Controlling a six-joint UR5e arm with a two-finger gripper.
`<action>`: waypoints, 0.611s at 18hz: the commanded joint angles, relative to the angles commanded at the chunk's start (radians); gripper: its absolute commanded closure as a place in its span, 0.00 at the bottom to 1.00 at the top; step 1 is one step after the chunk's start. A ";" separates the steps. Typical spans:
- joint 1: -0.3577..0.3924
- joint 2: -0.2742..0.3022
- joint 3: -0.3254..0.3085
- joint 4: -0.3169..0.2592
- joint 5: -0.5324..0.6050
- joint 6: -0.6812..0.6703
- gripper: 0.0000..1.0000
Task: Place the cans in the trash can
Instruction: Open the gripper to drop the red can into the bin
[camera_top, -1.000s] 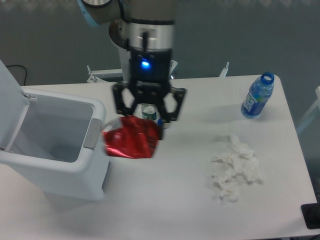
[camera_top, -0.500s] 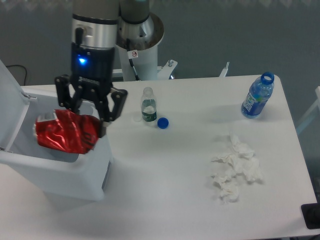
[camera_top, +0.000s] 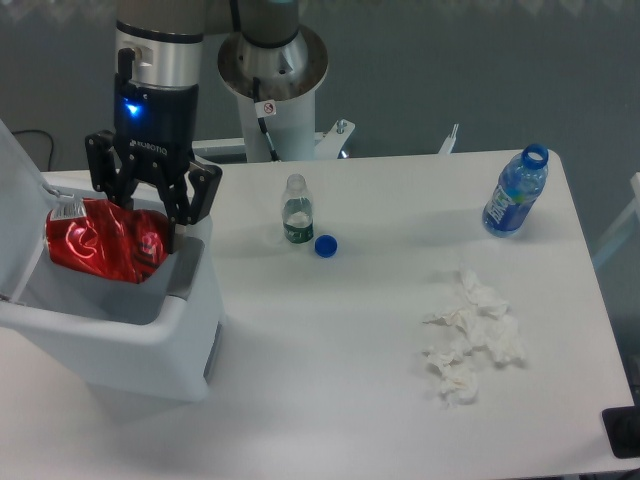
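The crushed red can (camera_top: 100, 240) with white marks hangs above the open mouth of the white trash can (camera_top: 150, 345) at the left, whose lid stands raised at the far left. My gripper (camera_top: 140, 215) is shut on the can's upper right part and holds it over the bin's opening, near the right rim.
A small clear bottle (camera_top: 295, 209) stands mid-table with a blue cap (camera_top: 325, 245) beside it. A blue-labelled open bottle (camera_top: 515, 192) stands at the far right. Crumpled white tissue (camera_top: 468, 335) lies at the right front. The arm's base (camera_top: 272, 75) is behind the table.
My gripper has carried the red can leftward, from beside the bin's right wall to over its open mouth. Nothing else moved.
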 joint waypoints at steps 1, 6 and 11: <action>0.000 0.000 -0.005 -0.005 0.000 0.000 0.42; -0.028 -0.014 -0.018 -0.005 0.000 0.002 0.35; -0.032 -0.017 -0.023 -0.003 -0.002 0.006 0.25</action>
